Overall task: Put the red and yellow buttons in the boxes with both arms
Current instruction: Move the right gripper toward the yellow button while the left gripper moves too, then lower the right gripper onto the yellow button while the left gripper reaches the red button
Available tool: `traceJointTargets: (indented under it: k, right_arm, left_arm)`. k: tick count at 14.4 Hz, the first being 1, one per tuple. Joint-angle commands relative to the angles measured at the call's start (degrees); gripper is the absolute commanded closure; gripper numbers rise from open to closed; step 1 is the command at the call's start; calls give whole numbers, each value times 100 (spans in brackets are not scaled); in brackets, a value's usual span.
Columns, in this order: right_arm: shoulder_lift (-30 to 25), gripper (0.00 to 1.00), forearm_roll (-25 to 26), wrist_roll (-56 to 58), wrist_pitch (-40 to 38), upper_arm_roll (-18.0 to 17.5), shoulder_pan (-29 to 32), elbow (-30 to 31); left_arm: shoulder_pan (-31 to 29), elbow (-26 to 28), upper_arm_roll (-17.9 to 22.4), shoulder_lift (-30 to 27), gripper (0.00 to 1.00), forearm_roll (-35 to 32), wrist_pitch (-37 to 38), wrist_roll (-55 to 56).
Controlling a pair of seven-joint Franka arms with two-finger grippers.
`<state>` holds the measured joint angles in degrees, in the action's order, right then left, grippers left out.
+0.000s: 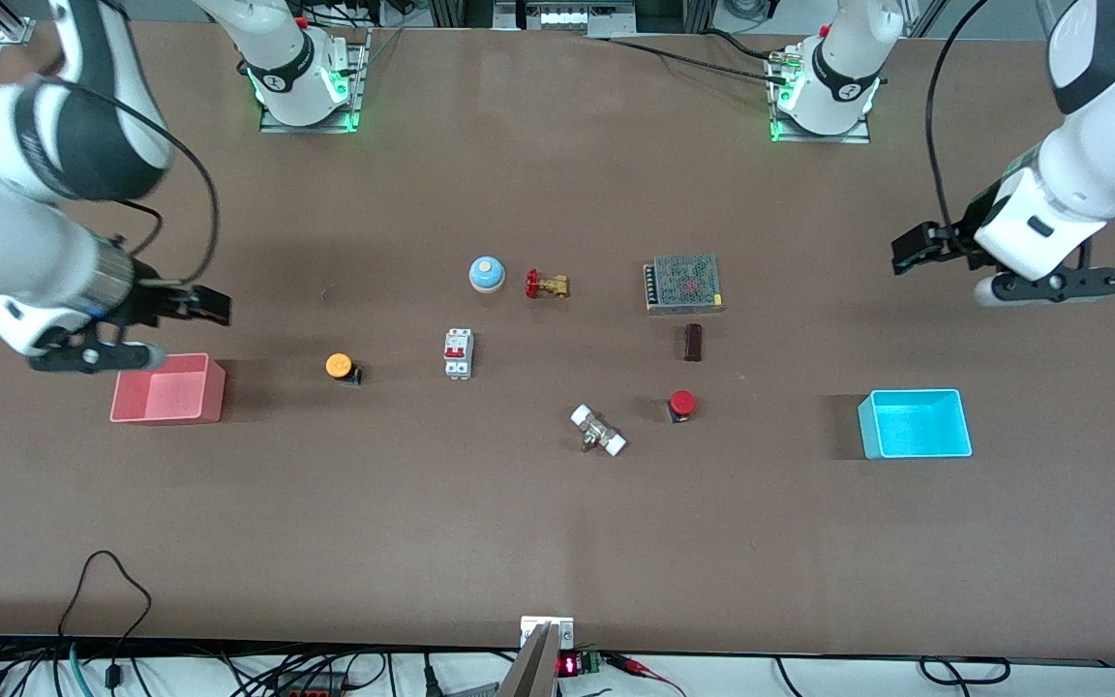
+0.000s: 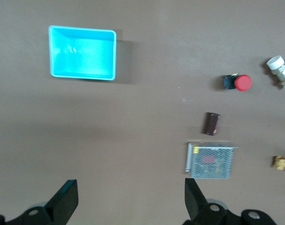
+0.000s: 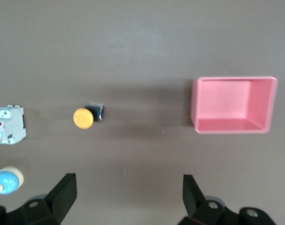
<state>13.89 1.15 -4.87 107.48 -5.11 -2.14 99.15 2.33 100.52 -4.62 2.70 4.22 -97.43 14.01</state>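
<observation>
Jaws of both arms spread wide, empty; only front view with both boxes.

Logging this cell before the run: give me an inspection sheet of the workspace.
Surface: brown table, nothing spilled.
Job's things: yellow button and red button on the table; pink box and cyan box empty.
Clutter: bell, valve, breaker, power supply, dark block, white fitting.
Grippers: left gripper and right gripper open, empty.
Cables: along the table edges.
Surroundings: cables and electronics beyond the table.
</observation>
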Motion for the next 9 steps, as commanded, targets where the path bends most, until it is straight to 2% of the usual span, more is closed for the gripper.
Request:
traceJointTargets:
  k: [1, 3, 5, 7, 9]
  right_arm:
    - [113, 0, -97, -206, 694, -43, -110, 447]
    - [324, 0, -88, -541, 914, -43, -251, 456]
    - [543, 0, -88, -751, 1256, -43, -322, 543]
    - [641, 0, -80, -1024, 1642, -43, -462, 736]
    - [772, 0, -53, -1060, 1811, -43, -506, 807]
  left_arm:
    - [477, -1250, -12, 1238, 0, 115, 31, 847]
    - [794, -2120, 14, 2099, 0, 114, 31, 1217]
    - [900, -2727, 5, 2899, 0, 141, -152, 1210]
    - [1294, -2976, 83, 3445, 0, 97, -695, 1236]
    - [1418, -2942, 111, 3666, 0, 26, -1311, 1271]
